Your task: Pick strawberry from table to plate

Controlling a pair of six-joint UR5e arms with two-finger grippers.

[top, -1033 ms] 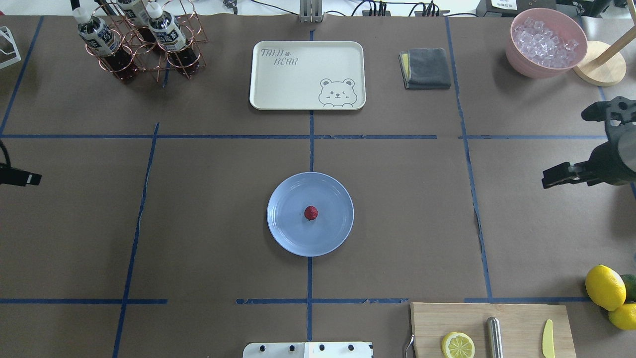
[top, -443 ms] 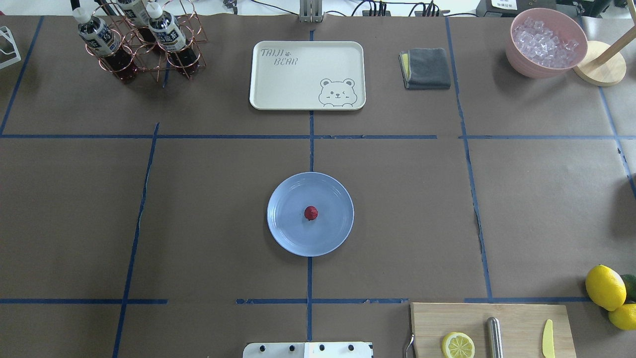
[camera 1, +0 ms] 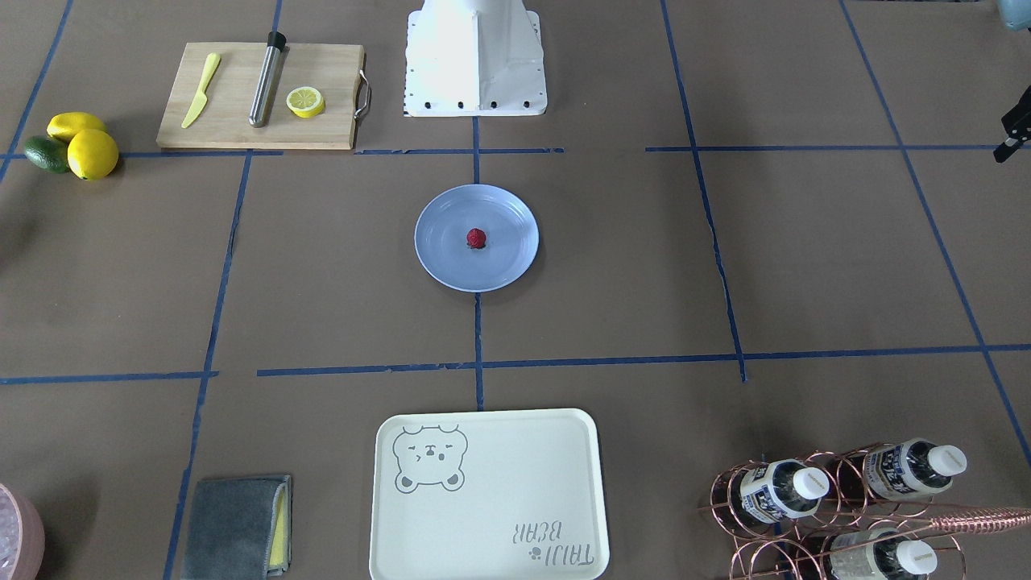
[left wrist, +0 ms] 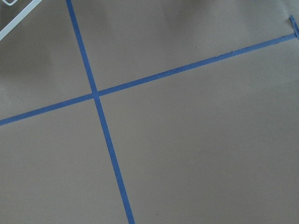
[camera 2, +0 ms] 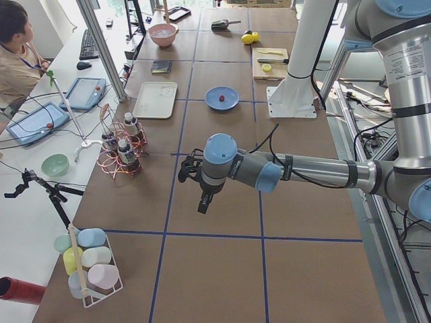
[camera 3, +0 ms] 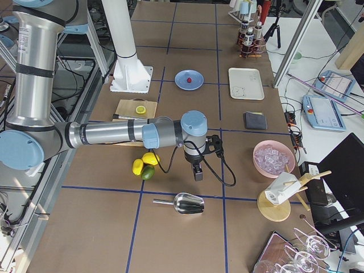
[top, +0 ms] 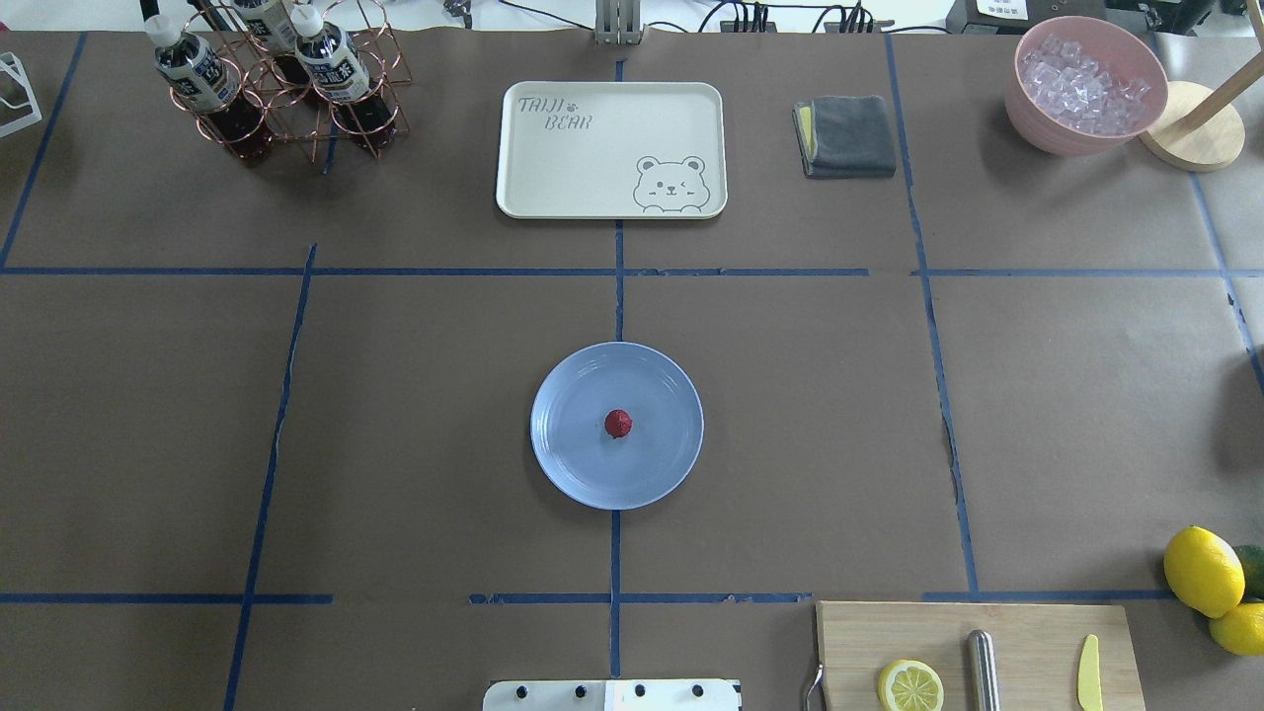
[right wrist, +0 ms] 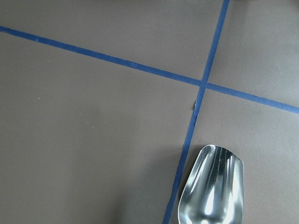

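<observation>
The small dark-red strawberry point(top: 618, 423) point(camera 1: 476, 238) lies at the centre of the light-blue plate point(top: 664, 464) point(camera 1: 441, 259) in the middle of the brown table point(top: 839, 395). Neither gripper is near it. My left gripper point(camera 2: 202, 205) hangs over bare table far off to the left; only a dark sliver of it point(camera 1: 1016, 129) shows in the front-facing view, so I cannot tell its state. My right gripper point(camera 3: 197, 173) hangs past the lemons, seen only from the side, state unclear. Both wrist views show tape lines and no fingers.
A cream bear tray point(top: 610, 148), grey cloth point(top: 847, 135), pink ice bowl point(top: 1086, 84) and bottle rack point(top: 276, 79) line the far side. A cutting board point(top: 1027, 642) and lemons point(top: 1202, 570) sit near right. A metal scoop point(right wrist: 212, 186) lies below the right wrist.
Both grippers, at the overhead view's left and right edges a second ago, have drawn out of that view. The strawberry and plate have not moved.
</observation>
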